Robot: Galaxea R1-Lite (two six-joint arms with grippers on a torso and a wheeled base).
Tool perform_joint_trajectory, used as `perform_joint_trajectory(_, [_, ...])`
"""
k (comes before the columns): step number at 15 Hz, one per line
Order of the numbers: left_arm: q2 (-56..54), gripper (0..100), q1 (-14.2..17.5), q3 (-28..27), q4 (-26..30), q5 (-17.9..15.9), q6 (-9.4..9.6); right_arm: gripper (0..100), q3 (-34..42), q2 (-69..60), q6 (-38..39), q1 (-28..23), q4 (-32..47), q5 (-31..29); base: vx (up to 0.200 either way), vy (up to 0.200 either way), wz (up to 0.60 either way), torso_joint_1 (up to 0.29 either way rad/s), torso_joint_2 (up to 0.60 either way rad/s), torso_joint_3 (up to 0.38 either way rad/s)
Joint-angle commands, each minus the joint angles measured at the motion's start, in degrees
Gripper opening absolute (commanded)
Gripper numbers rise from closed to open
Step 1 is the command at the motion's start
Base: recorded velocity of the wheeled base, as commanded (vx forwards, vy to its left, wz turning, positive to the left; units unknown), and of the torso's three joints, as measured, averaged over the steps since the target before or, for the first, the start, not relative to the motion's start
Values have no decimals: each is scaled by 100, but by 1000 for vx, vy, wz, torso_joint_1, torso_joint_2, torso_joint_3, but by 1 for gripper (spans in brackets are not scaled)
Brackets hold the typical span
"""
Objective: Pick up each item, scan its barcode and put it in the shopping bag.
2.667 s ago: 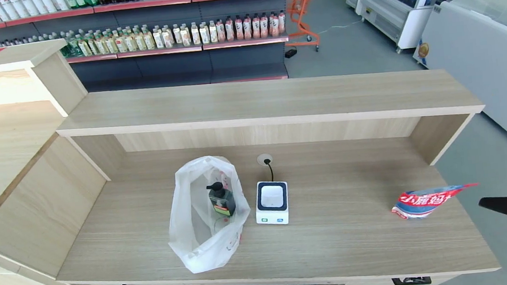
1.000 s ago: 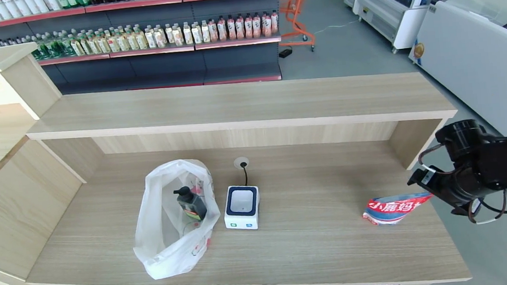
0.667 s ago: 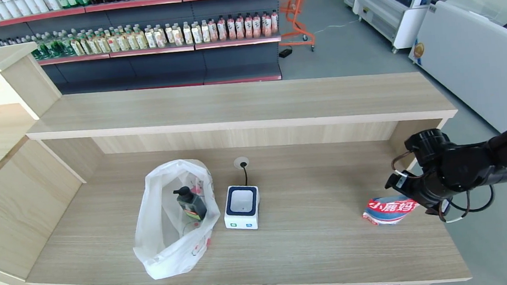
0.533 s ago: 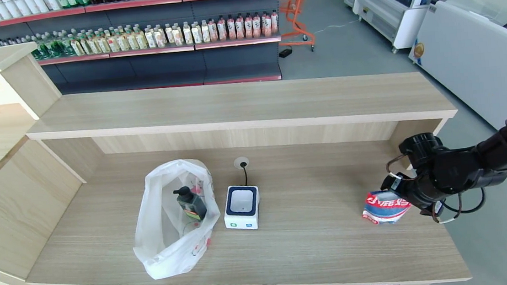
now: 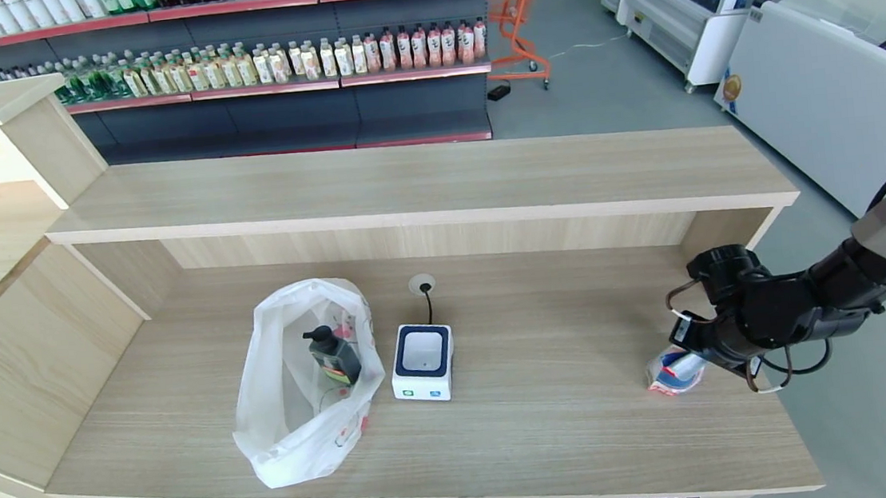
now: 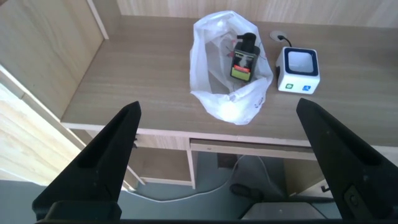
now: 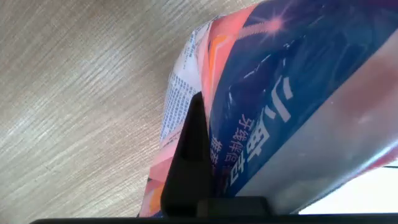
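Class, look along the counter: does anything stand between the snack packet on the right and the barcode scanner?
Nothing visible does. The counter lies bare between the snack packet and the scanner; the shopping bag sits just beyond the scanner.

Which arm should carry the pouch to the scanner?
Right. Its gripper is at the red-and-blue pouch on the counter's right end; the left gripper hangs open off the counter's front, nearer the shopping bag.

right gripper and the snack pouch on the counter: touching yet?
Touching. In the right wrist view, a finger of the right gripper lies flat against the snack pouch, with no gap between them.
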Motion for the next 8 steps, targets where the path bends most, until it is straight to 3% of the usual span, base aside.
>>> perform_joint_trajectory(1, [0, 100, 0, 0, 0, 0, 2, 0, 3, -8, -125, -3, 3, -55, 0, 0, 0, 0, 0, 0])
perform_joint_trajectory(5, [0, 100, 0, 0, 0, 0, -7, 0, 346, -632, -547, 120, -5, -63, 0, 0, 0, 0, 0, 0])
perform_joint_trajectory(8, [0, 100, 0, 0, 0, 0, -7, 0, 1031, -2390, -626, 516, -234, 1958, 0, 0, 0, 0, 0, 0])
